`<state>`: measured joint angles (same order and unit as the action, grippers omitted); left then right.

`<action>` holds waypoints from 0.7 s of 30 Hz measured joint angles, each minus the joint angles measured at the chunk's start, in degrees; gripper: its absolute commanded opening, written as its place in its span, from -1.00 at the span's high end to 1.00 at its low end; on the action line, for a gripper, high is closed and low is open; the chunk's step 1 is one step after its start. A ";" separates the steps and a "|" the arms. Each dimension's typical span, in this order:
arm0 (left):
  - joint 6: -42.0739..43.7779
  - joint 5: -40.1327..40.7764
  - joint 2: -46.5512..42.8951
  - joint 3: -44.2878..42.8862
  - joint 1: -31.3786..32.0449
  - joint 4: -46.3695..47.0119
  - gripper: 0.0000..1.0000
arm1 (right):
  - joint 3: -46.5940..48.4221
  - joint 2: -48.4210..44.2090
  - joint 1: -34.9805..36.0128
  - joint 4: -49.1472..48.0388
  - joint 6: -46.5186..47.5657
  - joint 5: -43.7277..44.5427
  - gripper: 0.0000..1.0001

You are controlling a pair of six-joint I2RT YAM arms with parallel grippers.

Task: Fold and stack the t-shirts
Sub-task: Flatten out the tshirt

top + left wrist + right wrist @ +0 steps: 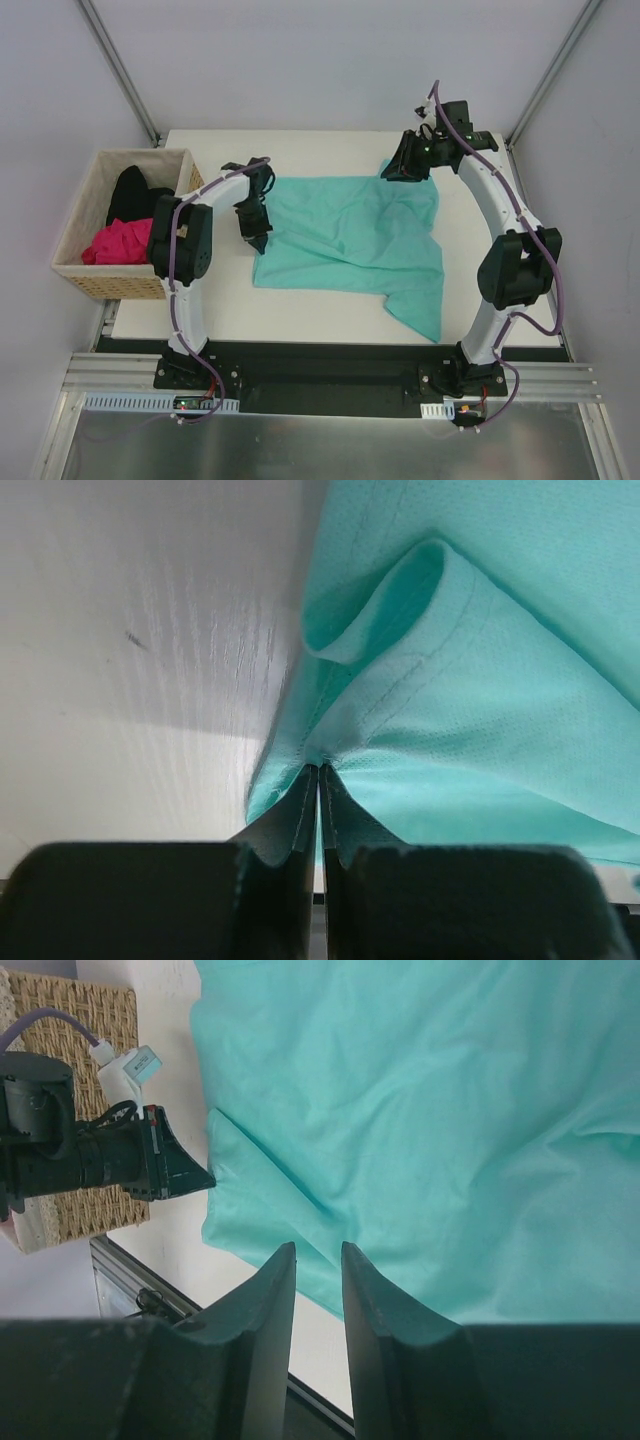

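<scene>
1 teal t-shirt [350,230] lay rumpled on the counter [330,315]. Left jaws were clamped on its left edge; the right jaws held nothing. That thin pinch might slip when lifted.

White table [330,310], flat, matte, rectangular. One teal t-shirt [350,235] lies directly on it, spread over middle and right part, wrinkled, not flat throughout. Shirt's left edge rolled into small raised fold near table's left portion. One corner reaches toward near edge at right; another bunched by far right corner. Bare surface left of shirt, along near edge, along far strip. Wicker basket [75,270] at left edge; whether it rests on table, cannot tell.
</scene>
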<state>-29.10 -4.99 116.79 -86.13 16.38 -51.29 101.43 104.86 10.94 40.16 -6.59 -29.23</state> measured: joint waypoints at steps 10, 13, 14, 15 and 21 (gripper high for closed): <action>-0.24 1.16 -3.56 0.39 0.00 -2.62 1.00 | 0.57 1.66 -0.02 -0.50 -0.22 -1.11 0.44; -0.22 1.09 -3.87 0.96 0.00 -3.72 1.00 | 0.57 2.19 -0.04 -0.52 -0.28 -1.36 0.45; -0.22 1.09 -3.98 1.40 0.00 -4.02 1.00 | 0.57 2.29 -0.04 -0.57 -0.28 -1.49 0.45; -0.20 1.09 -4.09 1.81 0.00 -4.28 1.00 | 0.57 2.38 -0.04 -0.63 -0.31 -1.55 0.45; 0.00 1.03 -4.55 5.16 0.00 -6.05 1.00 | 0.57 2.69 -0.11 -0.96 -0.37 -1.70 0.45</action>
<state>-29.10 -3.97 112.25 -80.97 16.38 -57.34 102.00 107.55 10.83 39.20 -6.96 -30.94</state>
